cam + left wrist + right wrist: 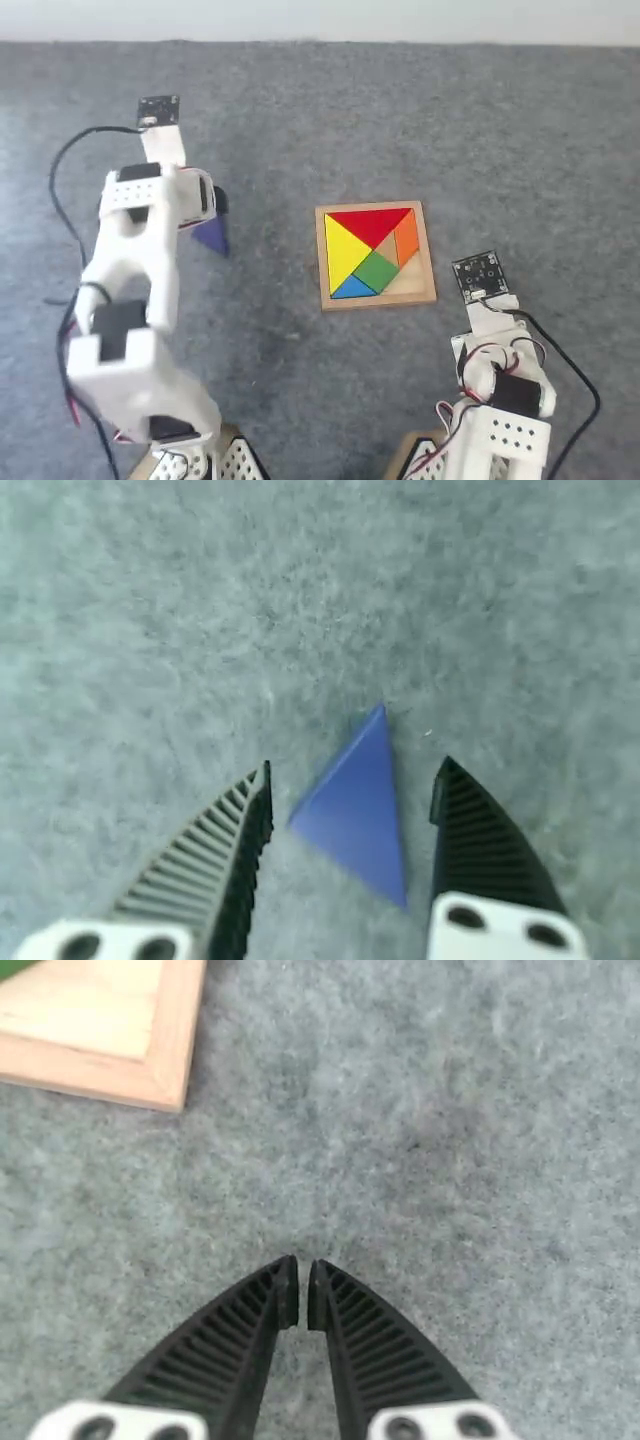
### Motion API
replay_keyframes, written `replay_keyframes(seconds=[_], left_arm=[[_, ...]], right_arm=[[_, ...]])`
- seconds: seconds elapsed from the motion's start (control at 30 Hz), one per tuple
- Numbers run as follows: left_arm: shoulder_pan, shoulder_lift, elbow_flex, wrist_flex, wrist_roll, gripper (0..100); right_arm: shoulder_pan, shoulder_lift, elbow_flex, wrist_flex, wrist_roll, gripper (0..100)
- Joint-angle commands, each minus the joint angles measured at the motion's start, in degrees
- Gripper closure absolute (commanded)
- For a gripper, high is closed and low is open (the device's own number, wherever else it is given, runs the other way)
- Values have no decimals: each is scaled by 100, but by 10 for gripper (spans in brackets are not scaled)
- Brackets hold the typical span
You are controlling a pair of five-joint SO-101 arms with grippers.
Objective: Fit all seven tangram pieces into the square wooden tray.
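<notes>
The blue triangle is laid flat on the table, well left of the tray, between the wide-spread jaws of the left tool, apparently untouched. Were one jaw to meet it first, it could be skidded aside or tipped. The right tool is closed.

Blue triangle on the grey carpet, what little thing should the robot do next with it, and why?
Probably lower the left hand a little and close it on the blue triangle. The hand is open with the triangle lying on the carpet right between its tips, not gripped yet, and the tray shows a bare wooden corner where a piece could go.
</notes>
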Motion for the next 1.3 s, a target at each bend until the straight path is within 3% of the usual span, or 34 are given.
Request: replay_keyframes(seconds=[0.0, 0.53, 0.83, 1.27], left_arm=[[-105, 642, -1042, 510, 44, 750], [-70, 1187, -1367, 756, 18, 750], [519, 1512, -1402, 1618, 264, 776], [580, 1521, -1587, 2207, 290, 774]], right_arm=[[-48, -57, -202, -84, -62, 961], [-48, -57, -202, -75, -62, 961], [-48, -57, -202, -75, -62, 961], [-48, -57, -202, -92, -53, 961]])
